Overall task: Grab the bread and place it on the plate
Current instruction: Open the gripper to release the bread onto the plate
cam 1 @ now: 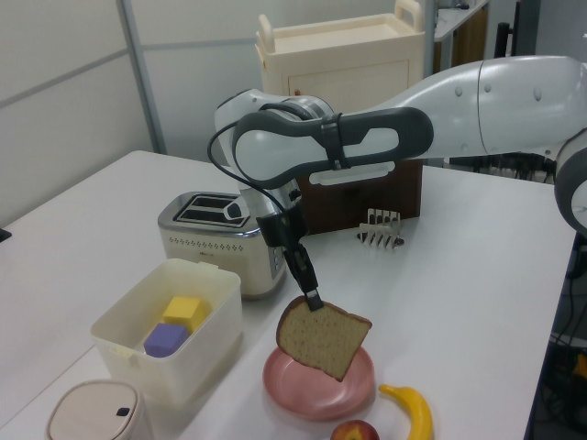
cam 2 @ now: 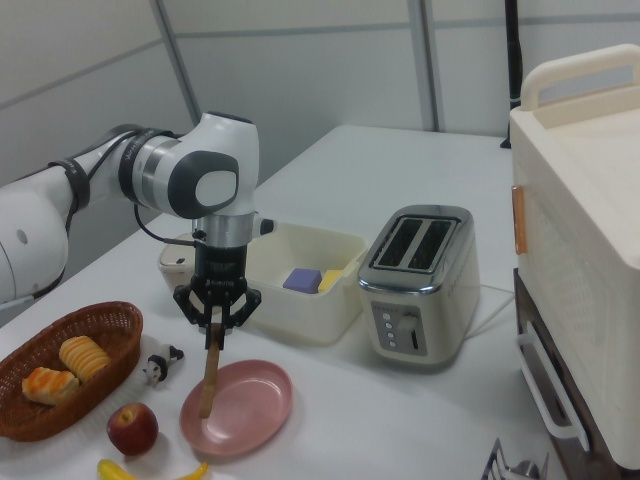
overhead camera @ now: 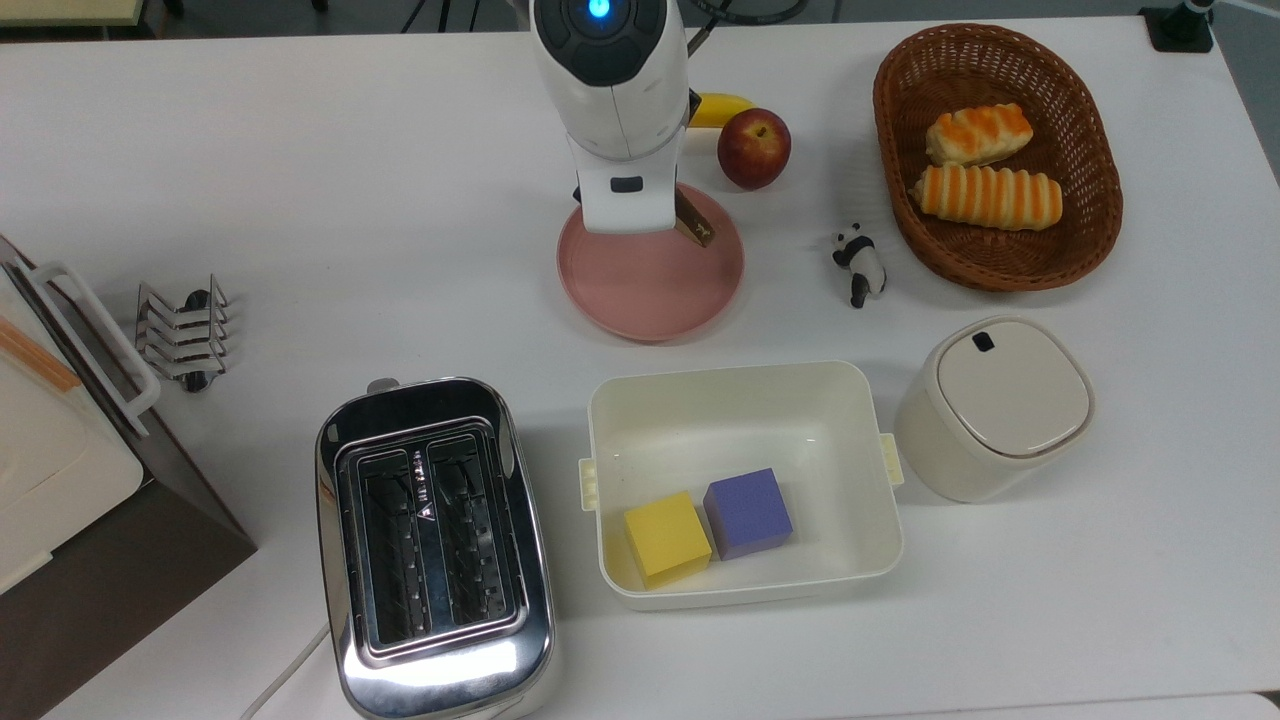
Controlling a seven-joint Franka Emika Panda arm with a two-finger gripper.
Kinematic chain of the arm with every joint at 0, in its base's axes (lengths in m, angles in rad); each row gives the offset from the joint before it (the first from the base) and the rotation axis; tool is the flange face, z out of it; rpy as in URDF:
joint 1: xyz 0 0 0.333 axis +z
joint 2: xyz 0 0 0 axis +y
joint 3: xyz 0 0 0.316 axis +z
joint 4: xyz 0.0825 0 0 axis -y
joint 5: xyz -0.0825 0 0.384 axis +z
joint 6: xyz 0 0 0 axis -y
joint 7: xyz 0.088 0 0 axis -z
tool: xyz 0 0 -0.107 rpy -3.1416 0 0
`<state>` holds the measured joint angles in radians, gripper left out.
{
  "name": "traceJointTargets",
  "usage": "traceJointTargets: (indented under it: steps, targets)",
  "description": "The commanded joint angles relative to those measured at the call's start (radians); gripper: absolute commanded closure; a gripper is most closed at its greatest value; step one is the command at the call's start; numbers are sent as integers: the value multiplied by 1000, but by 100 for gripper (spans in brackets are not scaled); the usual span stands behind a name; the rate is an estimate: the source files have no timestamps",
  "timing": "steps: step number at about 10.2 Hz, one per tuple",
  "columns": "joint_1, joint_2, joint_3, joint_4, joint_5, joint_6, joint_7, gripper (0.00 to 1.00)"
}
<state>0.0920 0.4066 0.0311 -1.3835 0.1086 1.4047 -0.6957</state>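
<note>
The bread point(cam 1: 323, 337), a brown speckled slice, hangs by its top edge from my gripper point(cam 1: 313, 298), which still pinches it but is starting to open. The slice hangs nearly upright over the pink plate point(cam 1: 298, 392), its lowest corner close to the plate's surface; I cannot tell if they touch. The right view shows the slice edge-on point(cam 2: 209, 380) below the gripper point(cam 2: 215, 325), over the right view's left part of the plate point(cam 2: 250, 405). From the top view the arm's wrist point(overhead camera: 612, 110) covers the gripper, and a brown strip of bread point(overhead camera: 695, 222) pokes out over the plate point(overhead camera: 650, 290).
A banana point(overhead camera: 718, 108) and an apple point(overhead camera: 754, 148) lie just behind the plate. A panda figure point(overhead camera: 858, 262) and a wicker basket point(overhead camera: 1000, 280) of rolls are at the top view's right. A cream tub point(overhead camera: 740, 368), a toaster point(overhead camera: 435, 540), a lidded canister point(overhead camera: 990, 405) and a toast rack point(overhead camera: 185, 330) stand nearer.
</note>
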Motion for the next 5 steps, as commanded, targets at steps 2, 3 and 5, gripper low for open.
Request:
traceJointTargets:
  steps: [2, 3, 5]
  targets:
    - [38, -12, -7, -22, -50, -78, -22, 15]
    - [43, -12, -7, -26, -81, -84, -22, 0]
    - [48, -15, -8, -16, -131, -82, -18, 0]
